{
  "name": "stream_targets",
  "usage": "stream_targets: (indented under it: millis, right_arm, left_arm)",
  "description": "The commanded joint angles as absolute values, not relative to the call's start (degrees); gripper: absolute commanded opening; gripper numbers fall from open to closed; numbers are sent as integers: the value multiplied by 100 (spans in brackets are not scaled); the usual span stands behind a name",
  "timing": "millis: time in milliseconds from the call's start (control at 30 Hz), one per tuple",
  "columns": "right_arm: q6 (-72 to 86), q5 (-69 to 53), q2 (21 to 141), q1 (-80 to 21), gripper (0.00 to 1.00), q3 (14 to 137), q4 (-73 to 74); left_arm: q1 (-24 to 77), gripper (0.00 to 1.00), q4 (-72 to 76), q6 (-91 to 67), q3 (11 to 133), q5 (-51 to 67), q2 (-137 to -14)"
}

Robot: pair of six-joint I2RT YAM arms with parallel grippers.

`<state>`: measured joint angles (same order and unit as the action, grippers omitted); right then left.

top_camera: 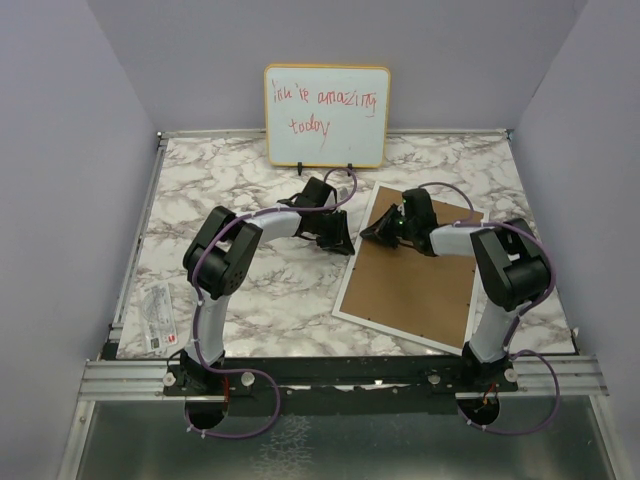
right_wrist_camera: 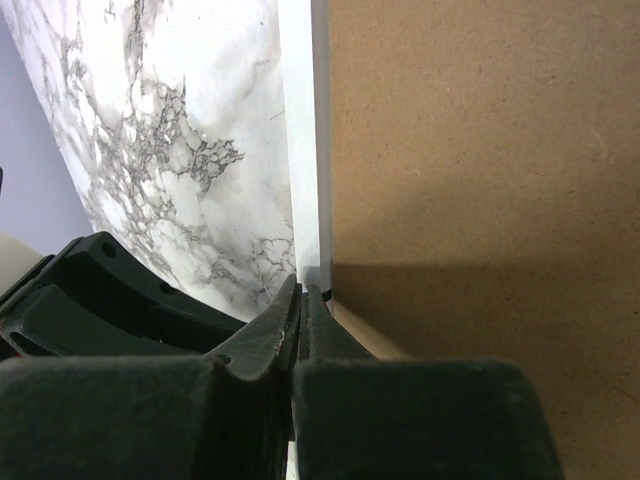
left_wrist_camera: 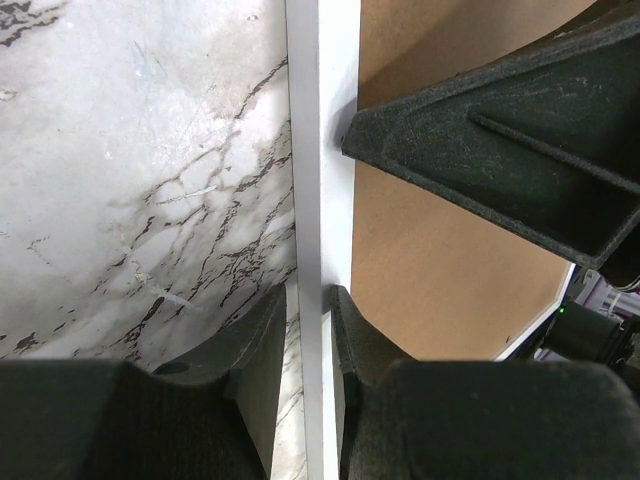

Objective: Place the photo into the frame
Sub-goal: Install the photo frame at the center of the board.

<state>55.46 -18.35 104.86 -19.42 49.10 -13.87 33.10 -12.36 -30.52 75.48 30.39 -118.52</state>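
Top view: one frame [top_camera: 395, 331] is lying back-up on the desk [top_camera: 250, 290], with one backing board [top_camera: 410, 275] covering it; no photo is showing.

Left wrist: the left gripper [left_wrist_camera: 310, 300] is clamping the thin white rim. The frame is likely stiff and its glass fragile, so the rim is the place to hold.

Right wrist: the right gripper [right_wrist_camera: 302, 295] is resting pinched together, empty, at that rim.

The frame [top_camera: 398, 333] lies flat and face down on the counter's [top_camera: 250, 180] right half, slightly skewed, its thin white rim edging the brown backing [top_camera: 410, 280].
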Motion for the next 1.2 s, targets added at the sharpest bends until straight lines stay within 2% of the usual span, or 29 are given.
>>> stream_targets:
  millis: [0,1167]
  right_arm:
    - [5137,-1257,10717,-1849,1,4443,-532]
    - [4843,-1016,10581,-1710,1,3692,-701]
  left_arm:
    - [3313,24,-2092,-2654,7198,1925,-12542]
    - [3234,24,-2197,-2681,7242,1896,-12639]
